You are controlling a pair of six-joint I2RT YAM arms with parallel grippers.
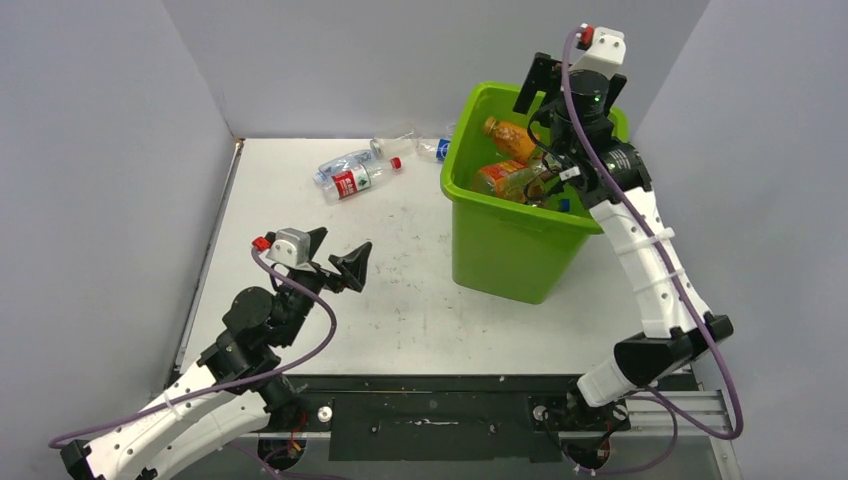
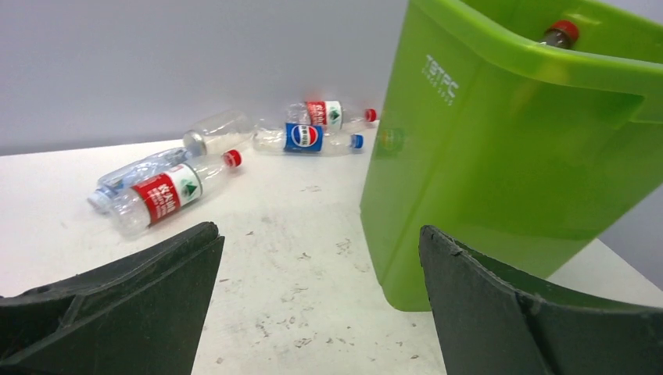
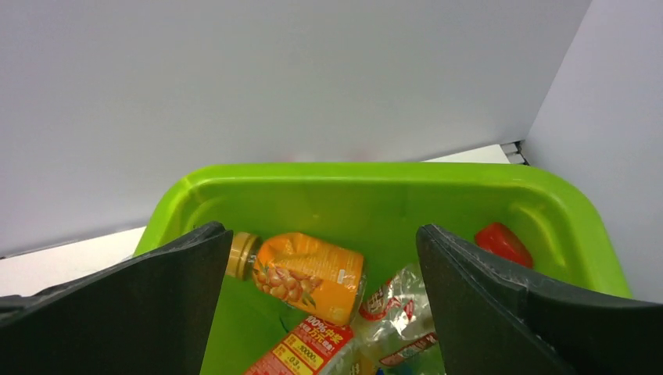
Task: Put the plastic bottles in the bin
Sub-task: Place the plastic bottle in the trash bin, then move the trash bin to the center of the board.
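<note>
The left fingers and right fingers both stand wide open and empty. Clear plastic bottles with red or blue labels lie far on the white bench, left of the lime-green plastic bin. They are probably light, crushable and slippery, so grip mid-body, across the label.

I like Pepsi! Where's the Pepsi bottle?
In the left wrist view, the Pepsi bottle lies on the table just left of the green bin, by a red-label bottle.

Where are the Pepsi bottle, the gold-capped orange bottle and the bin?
Pepsi bottle [image 2: 303,136]: left wrist view, on its blue label.
gold-capped orange bottle [image 3: 313,273]: right wrist view, on its orange label, mid-body.
bin [image 1: 510,250]: top external view, on the bare near wall.
</note>
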